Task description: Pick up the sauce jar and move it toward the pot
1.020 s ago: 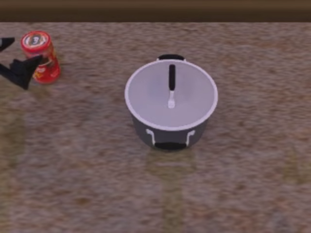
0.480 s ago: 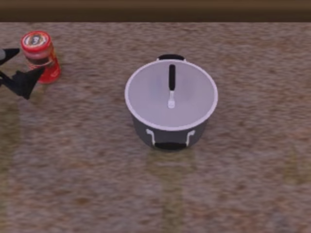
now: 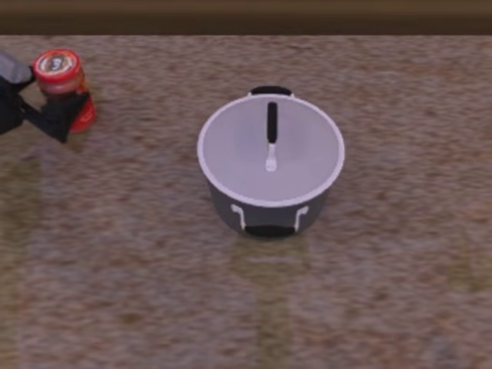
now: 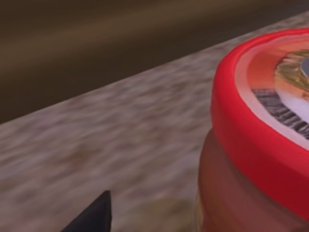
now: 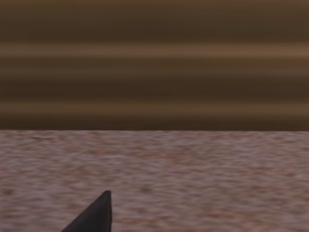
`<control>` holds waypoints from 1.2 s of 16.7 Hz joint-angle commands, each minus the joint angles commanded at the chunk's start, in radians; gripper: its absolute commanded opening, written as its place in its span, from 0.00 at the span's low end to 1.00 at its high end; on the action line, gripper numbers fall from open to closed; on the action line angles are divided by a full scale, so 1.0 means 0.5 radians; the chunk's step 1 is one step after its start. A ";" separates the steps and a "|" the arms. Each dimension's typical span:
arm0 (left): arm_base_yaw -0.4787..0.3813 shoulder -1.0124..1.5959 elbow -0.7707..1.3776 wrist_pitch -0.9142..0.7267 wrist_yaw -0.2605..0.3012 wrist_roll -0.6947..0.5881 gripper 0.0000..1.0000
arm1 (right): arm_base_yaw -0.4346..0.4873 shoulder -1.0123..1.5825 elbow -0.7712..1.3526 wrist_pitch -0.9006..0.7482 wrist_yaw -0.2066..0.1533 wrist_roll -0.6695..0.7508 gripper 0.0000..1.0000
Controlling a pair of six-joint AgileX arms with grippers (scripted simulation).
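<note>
The sauce jar [image 3: 63, 77], with its red lid and red label, stands upright at the table's far left, near the back edge. My left gripper [image 3: 55, 88] is open and reaches in from the left with one finger on each side of the jar. In the left wrist view the sauce jar [image 4: 256, 145] fills the right side of the frame close up, and one dark fingertip [image 4: 96, 212] stays apart from it with bare table between. The dark grey pot [image 3: 269, 165] with its pale lid sits at the table's middle, well right of the jar. My right gripper is out of the top view; its wrist view shows one fingertip [image 5: 99, 212] over bare table.
The table's back edge [image 3: 246, 34] runs just behind the jar, with a dark wooden wall beyond it. The mottled brown tabletop [image 3: 138, 231] stretches between jar and pot.
My left gripper has slid rightward until its fingers straddle the jar. Jar and pot have not moved.
</note>
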 joint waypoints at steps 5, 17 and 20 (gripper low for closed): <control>-0.036 0.045 0.063 -0.001 -0.033 -0.021 1.00 | 0.000 0.000 0.000 0.000 0.000 0.000 1.00; -0.036 0.045 0.063 -0.001 -0.033 -0.021 0.17 | 0.000 0.000 0.000 0.000 0.000 0.000 1.00; -0.036 0.045 0.063 -0.001 -0.033 -0.021 0.00 | 0.000 0.000 0.000 0.000 0.000 0.000 1.00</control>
